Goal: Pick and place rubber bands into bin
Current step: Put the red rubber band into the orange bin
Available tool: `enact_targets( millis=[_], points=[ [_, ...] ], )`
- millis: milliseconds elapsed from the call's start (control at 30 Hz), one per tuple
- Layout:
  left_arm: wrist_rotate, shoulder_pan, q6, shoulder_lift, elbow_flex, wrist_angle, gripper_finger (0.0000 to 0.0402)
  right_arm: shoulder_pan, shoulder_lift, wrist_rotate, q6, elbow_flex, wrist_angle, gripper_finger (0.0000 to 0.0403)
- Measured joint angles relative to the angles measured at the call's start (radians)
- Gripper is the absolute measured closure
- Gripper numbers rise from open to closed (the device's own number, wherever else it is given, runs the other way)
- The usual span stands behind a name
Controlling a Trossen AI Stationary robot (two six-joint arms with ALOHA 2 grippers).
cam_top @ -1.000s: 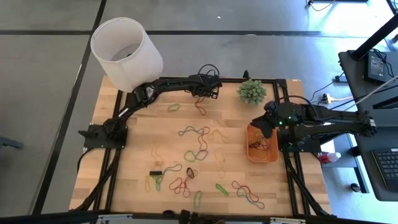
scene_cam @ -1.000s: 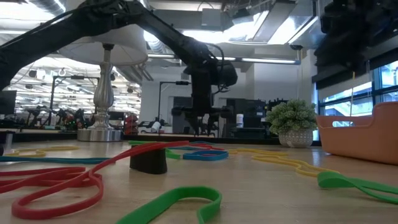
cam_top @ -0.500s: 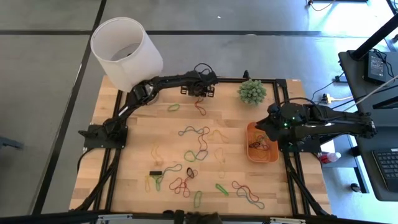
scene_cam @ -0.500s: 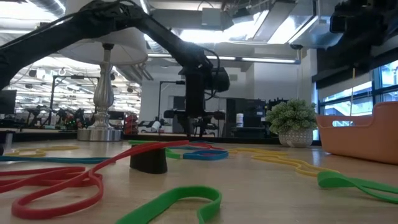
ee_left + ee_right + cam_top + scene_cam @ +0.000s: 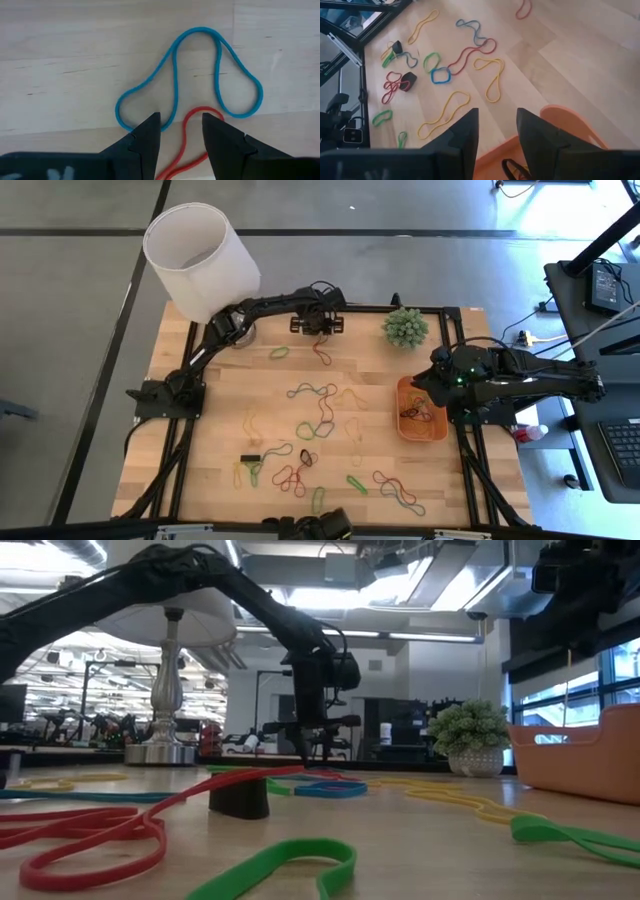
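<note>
Two end effectors are being shown at the far half of the bench (image 5: 200, 430). The left end effector (image 5: 318, 326) is being held low over the far edge, near the middle, with its fingers (image 5: 145, 137) parted by a narrow gap and gripping nothing. In the left wrist view a red band (image 5: 187, 145) is being framed between the fingertips, and a blue band (image 5: 172, 82) is lying just beyond it, the two touching or overlapping; whether the fingertips are touching the bench cannot be told.

The right end effector (image 5: 424, 380) is being held above the far end of the bin (image 5: 440, 430), which is sitting at the right edge, with dark bands (image 5: 412, 415) already lying inside it. Its fingers (image 5: 457, 137) are being kept moderately apart, and nothing is seen between them.

Many bands (image 5: 320, 415) in red, green, yellow and blue are being left scattered across the middle and near part of the bench, some tangled together. A small plant (image 5: 405, 327) is standing near the far right corner, and a white lampshade (image 5: 200, 260) is rising over the far left corner.
</note>
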Motion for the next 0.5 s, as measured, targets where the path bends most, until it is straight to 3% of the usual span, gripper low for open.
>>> enact_targets(
  millis=[233, 500],
  points=[
    [0.033, -0.008, 0.024, -0.001, 0.000, -0.032, 0.0310, 0.000, 0.000, 0.000, -0.001, 0.000, 0.002, 0.0267],
    [-0.017, -0.052, 0.027, -0.001, 0.000, -0.042, 0.0389, 0.000, 0.000, 0.000, -0.021, 0.000, 0.004, 0.0267]
  ],
)
